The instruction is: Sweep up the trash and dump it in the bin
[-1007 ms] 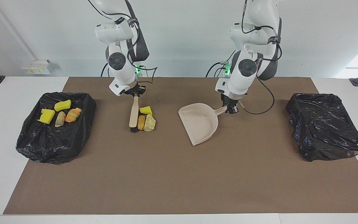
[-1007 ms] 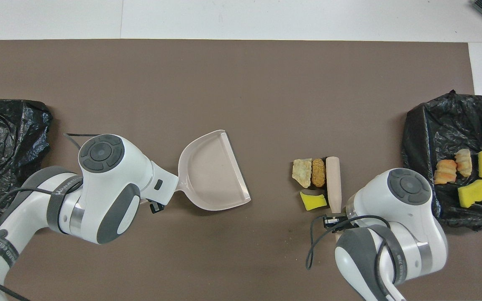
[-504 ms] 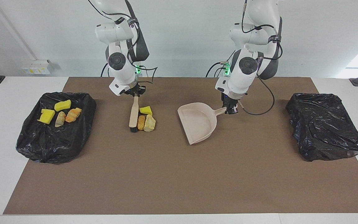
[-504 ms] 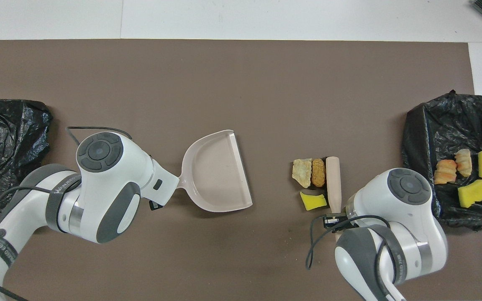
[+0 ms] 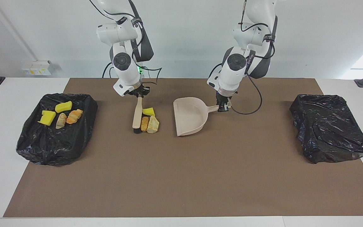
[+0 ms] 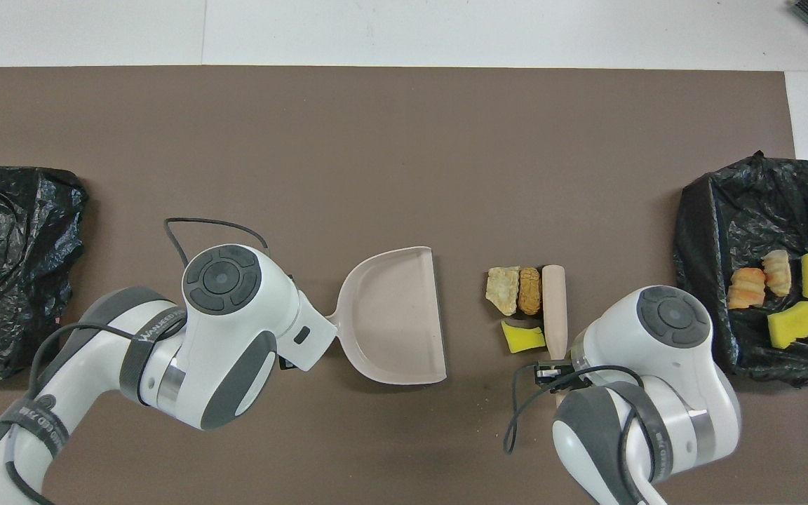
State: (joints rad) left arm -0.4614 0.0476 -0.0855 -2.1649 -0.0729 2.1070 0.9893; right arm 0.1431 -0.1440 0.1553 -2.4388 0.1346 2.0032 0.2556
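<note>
Dustpan (image 5: 190,116) has shifted toward the trash pile since the earlier frame, left gripper (image 5: 222,107) clamped on its handle. Right gripper (image 5: 140,93) clamped on brush (image 5: 136,117). Trash: three pieces (image 5: 150,119) mid-frame against the brush, four (image 5: 60,115) in bin at frame left (image 5: 55,142). Second bin (image 5: 329,130) at frame right. Overhead view hides both grippers under the wrists; facing view shows them.

Right gripper (image 5: 139,95): clamped on brush (image 5: 136,115), beside three trash bits (image 5: 149,119).
Left gripper (image 5: 221,108): held dustpan (image 5: 189,120) handle.
Bin (image 5: 57,138): four bits.
</note>
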